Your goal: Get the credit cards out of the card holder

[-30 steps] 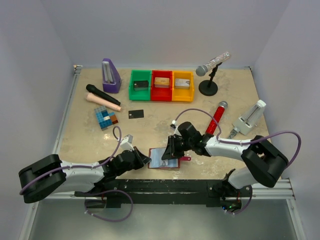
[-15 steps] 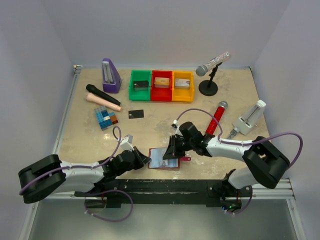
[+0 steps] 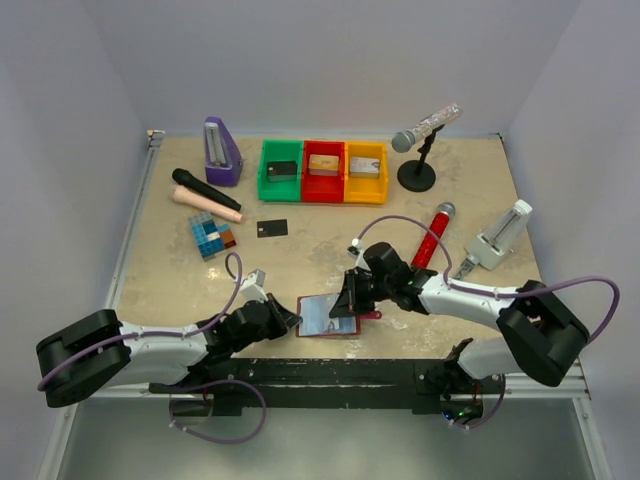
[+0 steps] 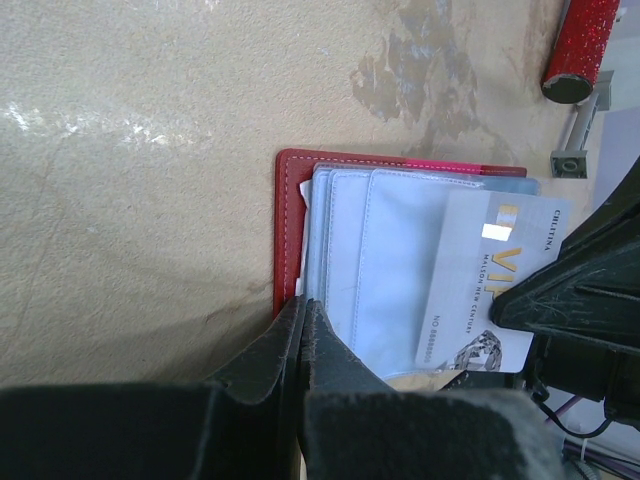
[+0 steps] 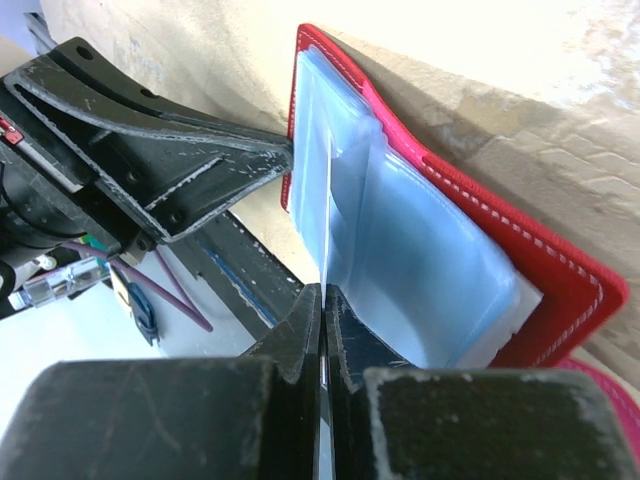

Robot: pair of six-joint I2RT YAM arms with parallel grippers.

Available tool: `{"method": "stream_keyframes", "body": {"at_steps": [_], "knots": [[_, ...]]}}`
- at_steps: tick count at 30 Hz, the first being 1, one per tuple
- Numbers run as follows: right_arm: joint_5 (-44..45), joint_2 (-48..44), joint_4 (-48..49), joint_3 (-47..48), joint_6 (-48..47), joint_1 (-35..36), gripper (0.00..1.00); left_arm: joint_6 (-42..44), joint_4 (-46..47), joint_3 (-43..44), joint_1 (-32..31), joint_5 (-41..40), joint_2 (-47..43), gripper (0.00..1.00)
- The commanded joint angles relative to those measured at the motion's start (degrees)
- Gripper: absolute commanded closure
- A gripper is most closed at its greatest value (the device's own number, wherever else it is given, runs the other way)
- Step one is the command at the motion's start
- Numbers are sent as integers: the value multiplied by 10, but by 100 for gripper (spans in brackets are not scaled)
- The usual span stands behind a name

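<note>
Left wrist view: the holder (image 4: pixel 290 230) lies open on the worktop (image 4: pixel 150 150), pale pockets up, at the near edge between both arms. 1 silver card (image 4: pixel 490 285) sticks partway out of a pocket, toward the right arm. The right pincer (image 5: pixel 323 296) is closed on that card, which shows edge-on between its fingers. The left pincer (image 4: pixel 303 306) is closed on the holder's left edge. Farther back, 1 black card (image 3: pixel 272 228) lies flat on the worktop, well apart from the holder. A red microphone (image 3: pixel 432 235) lies to the right, and 3 bins (image 3: pixel 323 198) sit at the back.
</note>
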Motion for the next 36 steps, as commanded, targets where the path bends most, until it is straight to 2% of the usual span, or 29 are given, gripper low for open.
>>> {"method": "stream_keyframes", "body": {"at_steps": [1, 6, 11, 12, 13, 18, 20, 22, 25, 28, 31, 33, 36], "knots": [[17, -25, -40, 0, -27, -14, 100, 4, -71, -36, -3, -18, 3, 100], [33, -59, -103, 9, -57, -39, 100, 19, -84, -34, -4, -24, -33, 100], [76, -112, -195, 50, -104, -42, 100, 82, -102, -11, -2, -14, -105, 100], [83, -120, -214, 61, -114, -41, 100, 93, -112, 1, -2, -14, -119, 96], [85, -128, -226, 69, -125, -42, 100, 106, -120, 11, -2, -13, -133, 90], [56, -173, -262, 101, -193, -41, 100, 156, -156, 63, -2, -3, -200, 38], [15, -189, -269, 112, -242, -42, 100, 177, -174, 85, -1, 4, -232, 27], [-47, -206, -278, 124, -280, -41, 100, 197, -186, 99, 0, 16, -263, 22], [-138, -211, -325, 156, -339, -38, 100, 239, -167, 107, 3, 61, -316, 21], [-188, -206, -399, 190, -402, -22, 100, 280, -126, 109, 6, 142, -359, 24], [-215, -195, -464, 229, -435, 8, 100, 319, -126, 135, 7, 234, -368, 28], [-202, -187, -493, 257, -450, 40, 100, 339, -147, 164, 7, 276, -360, 31], [-183, -168, -529, 287, -467, 67, 100, 361, -182, 203, 7, 307, -346, 42]]}}
